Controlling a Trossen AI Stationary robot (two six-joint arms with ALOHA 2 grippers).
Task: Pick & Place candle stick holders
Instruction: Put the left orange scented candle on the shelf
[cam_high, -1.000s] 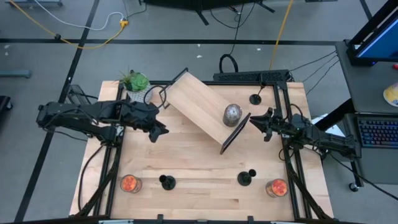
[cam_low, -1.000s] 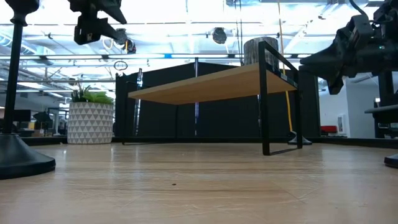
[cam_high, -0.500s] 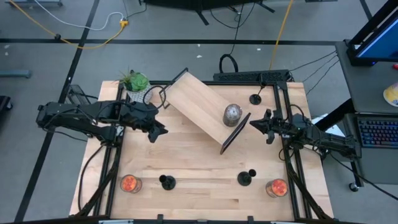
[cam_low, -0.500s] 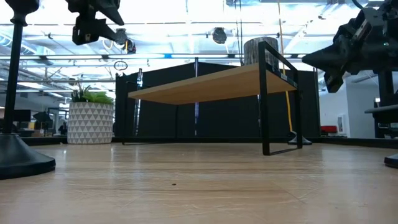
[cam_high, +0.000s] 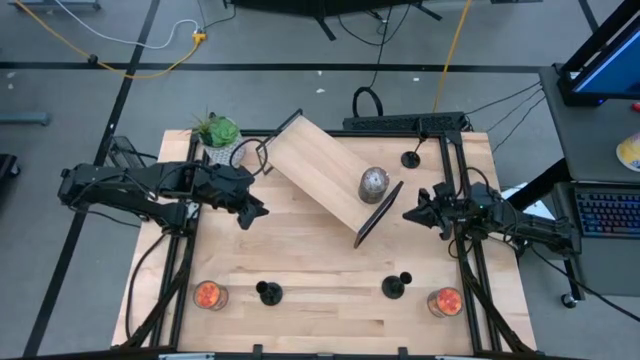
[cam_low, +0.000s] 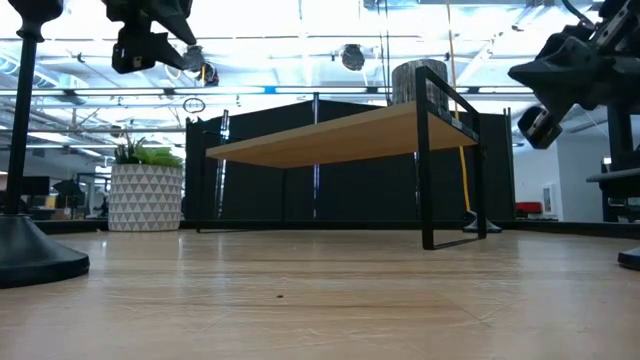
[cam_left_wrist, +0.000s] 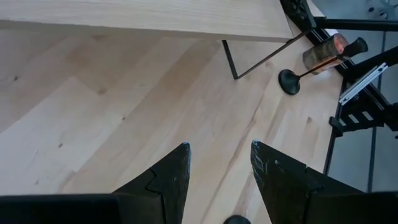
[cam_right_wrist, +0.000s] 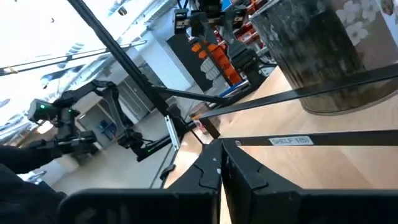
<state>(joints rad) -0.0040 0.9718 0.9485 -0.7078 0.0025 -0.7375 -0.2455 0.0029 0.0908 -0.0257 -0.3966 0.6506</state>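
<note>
Three black candle stick holders stand upright on their round bases on the wooden table (cam_high: 300, 250): one near the front edge left of centre (cam_high: 268, 293), one near the front edge right of centre (cam_high: 397, 286), and one at the far right (cam_high: 411, 158). My left gripper (cam_high: 262, 213) hangs open above the table's left half, touching nothing; its wrist view (cam_left_wrist: 217, 167) shows the black top of one holder low between the fingers and another holder (cam_left_wrist: 290, 81) farther off. My right gripper (cam_high: 407, 214) is shut and held level off the table, beside the shelf's right leg.
A wooden shelf (cam_high: 325, 178) on black legs stands slantwise at the table's middle back, with a grey jar (cam_high: 374, 182) on it. A potted plant (cam_high: 218, 133) sits at the far left. Two orange glass jars (cam_high: 208, 295) (cam_high: 445, 301) stand near the front corners.
My right gripper has rolled and swung its tip a little toward the table's near edge, and its fingers have shut on nothing. The holders have not moved.
</note>
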